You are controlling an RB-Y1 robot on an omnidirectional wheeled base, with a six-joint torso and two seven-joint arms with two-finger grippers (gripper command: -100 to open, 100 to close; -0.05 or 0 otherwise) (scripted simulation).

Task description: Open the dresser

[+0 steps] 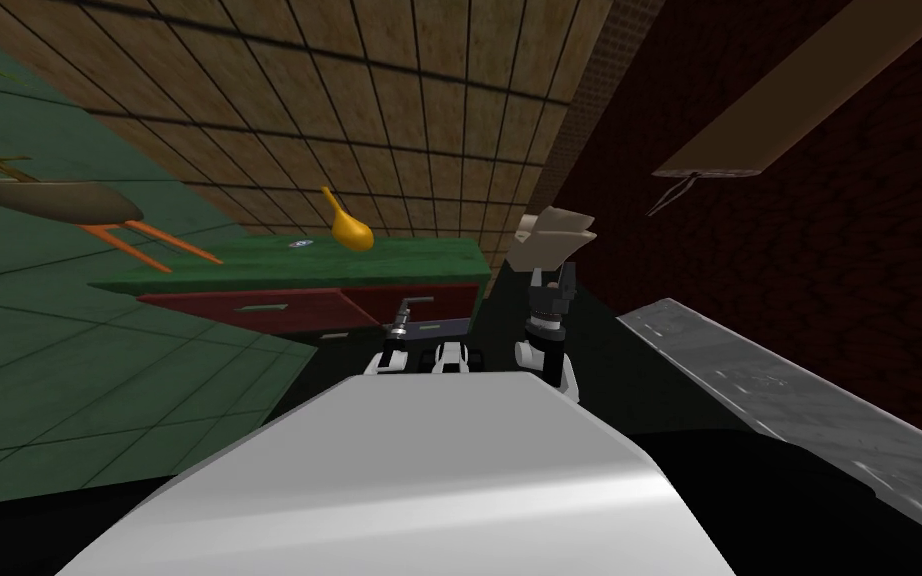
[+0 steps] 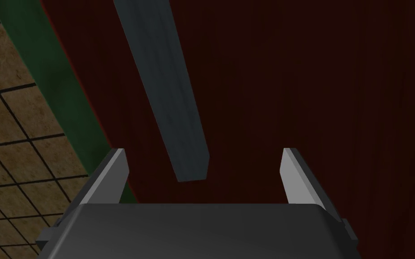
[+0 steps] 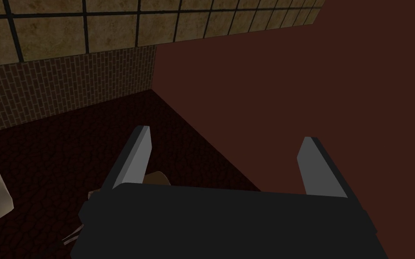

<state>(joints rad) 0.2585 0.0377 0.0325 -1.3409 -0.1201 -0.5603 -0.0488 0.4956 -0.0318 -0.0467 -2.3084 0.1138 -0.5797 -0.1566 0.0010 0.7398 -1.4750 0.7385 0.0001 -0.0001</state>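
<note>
The dresser [image 1: 389, 258] has a green top and frame and dark red drawer fronts, and stands low ahead of me. My left gripper [image 1: 401, 322] is right at the right-hand drawer [image 1: 444, 298]. In the left wrist view that drawer front [image 2: 314, 90] is close, and its grey bar handle [image 2: 166, 90] runs down it, its end lying between the open fingers of my left gripper [image 2: 204, 153], nearer one finger [image 2: 116, 173]. My right gripper [image 1: 552, 278] is held up to the right of the dresser, and stands open [image 3: 227, 135] with nothing in it.
A yellow gourd-shaped vase [image 1: 351, 230] and a small round thing [image 1: 299, 243] stand on the dresser top. A planter on orange legs [image 1: 59, 200] is at the left. A beige thing [image 1: 549, 235] sits by the right arm, a grey slab [image 1: 799, 400] to the right.
</note>
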